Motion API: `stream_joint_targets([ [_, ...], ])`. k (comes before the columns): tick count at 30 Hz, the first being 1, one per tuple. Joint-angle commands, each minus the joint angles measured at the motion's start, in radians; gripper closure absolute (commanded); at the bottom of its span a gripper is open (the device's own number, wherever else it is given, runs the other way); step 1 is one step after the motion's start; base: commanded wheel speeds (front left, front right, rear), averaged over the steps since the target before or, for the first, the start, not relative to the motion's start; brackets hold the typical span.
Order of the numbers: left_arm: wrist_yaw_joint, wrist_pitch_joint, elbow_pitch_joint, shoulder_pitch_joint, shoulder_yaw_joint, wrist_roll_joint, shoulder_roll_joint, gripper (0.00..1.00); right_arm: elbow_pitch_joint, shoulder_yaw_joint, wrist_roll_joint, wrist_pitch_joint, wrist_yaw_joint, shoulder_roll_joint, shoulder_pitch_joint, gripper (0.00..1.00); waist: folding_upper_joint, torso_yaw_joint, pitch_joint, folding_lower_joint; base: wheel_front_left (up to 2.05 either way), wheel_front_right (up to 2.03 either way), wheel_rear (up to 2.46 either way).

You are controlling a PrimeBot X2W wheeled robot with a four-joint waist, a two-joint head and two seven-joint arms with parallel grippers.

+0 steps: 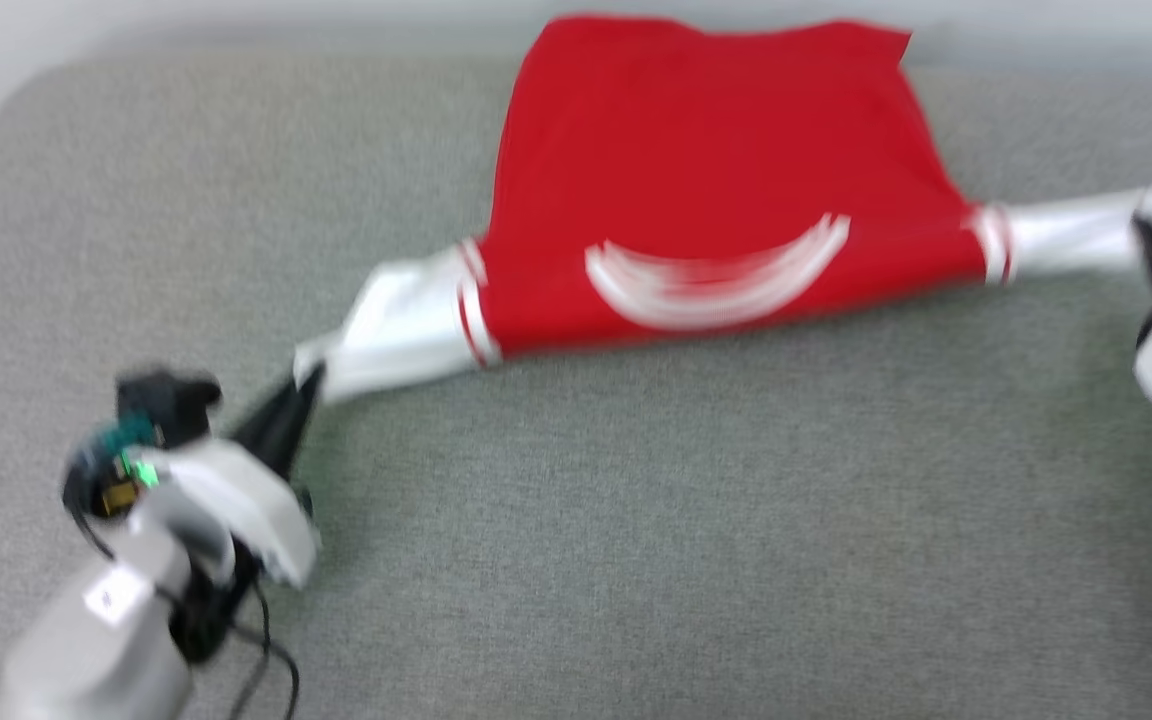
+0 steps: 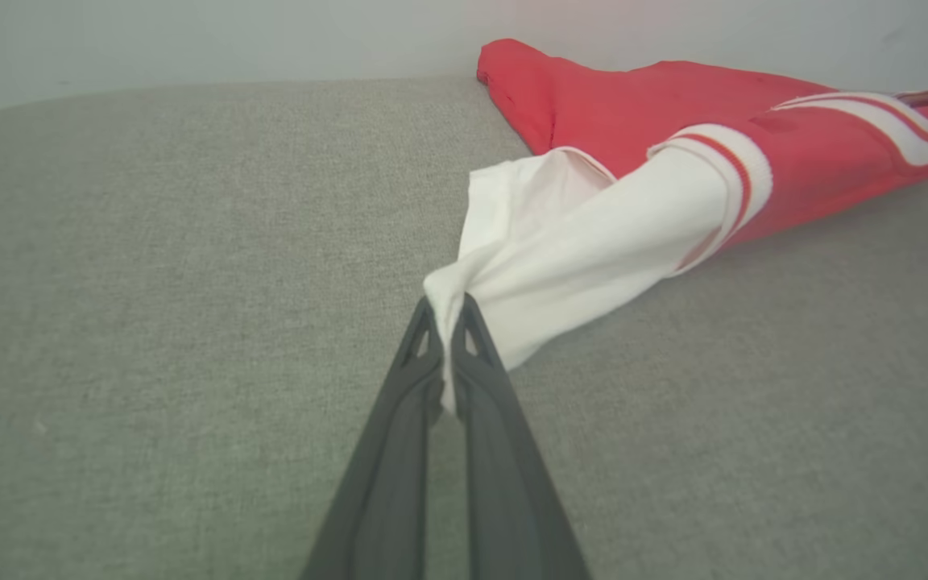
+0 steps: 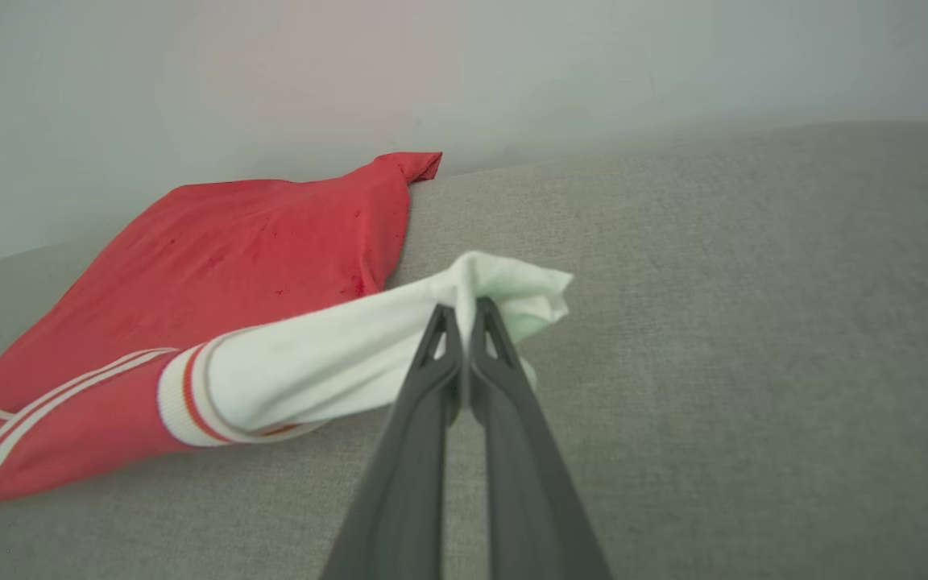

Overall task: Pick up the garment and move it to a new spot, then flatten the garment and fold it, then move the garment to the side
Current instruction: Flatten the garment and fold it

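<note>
The garment (image 1: pixel 706 160), red with white sleeves and a striped collar, is stretched across the grey surface with its plain side up and its hem at the far edge. My left gripper (image 1: pixel 308 378) is shut on the tip of the left white sleeve (image 2: pixel 561 258), pinched between its fingers in the left wrist view, where the gripper (image 2: pixel 448 302) pulls it taut. At the right edge of the head view my right gripper (image 1: pixel 1144 228) is shut on the other sleeve's end; the right wrist view shows that gripper (image 3: pixel 461 306) clamping the bunched white cloth (image 3: pixel 335 370).
A grey fabric-covered table (image 1: pixel 636 520) spreads wide in front of the garment. A pale wall (image 3: pixel 351 72) rises just behind the garment's far hem. The table's rounded left corner (image 1: pixel 26 90) lies at the far left.
</note>
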Motion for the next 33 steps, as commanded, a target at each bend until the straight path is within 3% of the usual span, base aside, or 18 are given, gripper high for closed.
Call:
stream_joint_targets([
  [1, 0.01, 0.008, -0.013, 0.057, -0.007, -0.011, 0.007, 1.0, -0.036, 0.023, 0.034, 0.011, -0.002, -0.025, 0.079, 1.0, -0.0001, -0.013, -0.055, 0.0004, 0.0, 0.0, 0.0],
  [9, 0.033, 0.035, -0.072, 0.255, -0.04, -0.051, 0.022, 1.0, -0.173, 0.167, 0.143, 0.068, -0.002, -0.134, 0.367, 1.0, -0.0001, -0.026, -0.131, 0.0004, 0.0, 0.0, 0.0],
  [17, 0.073, 0.061, -0.168, 0.416, -0.054, -0.083, 0.067, 1.0, -0.244, 0.249, 0.243, 0.113, -0.002, -0.219, 0.551, 1.0, -0.0001, -0.043, -0.21, 0.0004, 0.0, 0.0, 0.0],
  [23, 0.108, 0.111, -0.286, 0.536, -0.068, -0.116, 0.112, 1.0, -0.293, 0.277, 0.309, 0.156, -0.002, -0.272, 0.672, 1.0, -0.0001, -0.05, -0.246, 0.0004, 0.0, 0.0, 0.0],
  [30, 0.159, 0.138, -0.402, 0.595, -0.07, -0.124, 0.142, 1.0, -0.319, 0.276, 0.331, 0.16, -0.002, -0.287, 0.743, 1.0, -0.0001, -0.048, -0.249, 0.0004, 0.0, 0.0, 0.0],
  [31, 0.173, 0.14, -0.429, 0.596, -0.065, -0.122, 0.146, 1.0, -0.322, 0.27, 0.336, 0.163, -0.002, -0.285, 0.747, 0.78, -0.0001, -0.046, -0.246, 0.0004, 0.0, 0.0, 0.0],
  [32, 0.178, 0.141, -0.441, 0.594, -0.064, -0.119, 0.147, 1.0, -0.326, 0.265, 0.336, 0.161, -0.002, -0.285, 0.741, 0.06, -0.0001, -0.046, -0.244, 0.0004, 0.0, 0.0, 0.0],
  [33, 0.183, 0.142, -0.455, 0.591, -0.064, -0.117, 0.147, 1.0, -0.329, 0.259, 0.341, 0.164, -0.002, -0.284, 0.733, 0.0, -0.0001, -0.045, -0.24, 0.0004, 0.0, 0.0, 0.0],
])
